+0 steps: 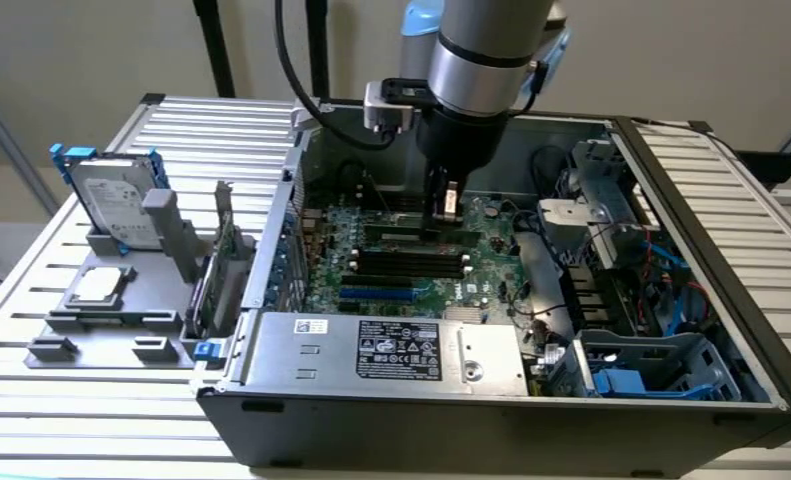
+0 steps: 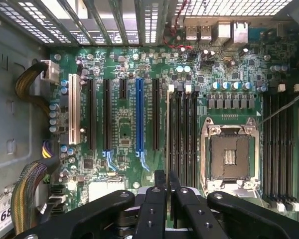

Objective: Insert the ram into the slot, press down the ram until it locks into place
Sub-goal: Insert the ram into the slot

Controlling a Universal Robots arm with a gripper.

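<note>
— Slatted metal makes up our table [image 1: 88, 400], and on it lies the open computer case [image 1: 368, 425] with our arm reaching inside. How far along are we?

— We have the ram [image 2: 168, 124] pinched between the two fingers of our tool [image 2: 167, 181], which is closed on it. From the wrist we see the ram edge-on, a thin pale line running over the green board [image 2: 119, 134].

— And the slot?

— The ram runs along the slot [image 2: 173, 129] at the edge of the black bank beside the processor socket [image 2: 230, 157], on the side toward the blue slot [image 2: 138, 117]. In the exterior view our tool [image 1: 445, 212] hangs just above that bank.

— Is it in?

— We cannot tell whether its lower edge touches the slot. We judge it picked up and lined up, but not seated. Pushing it in and pressing until it locks look not yet done.
</note>
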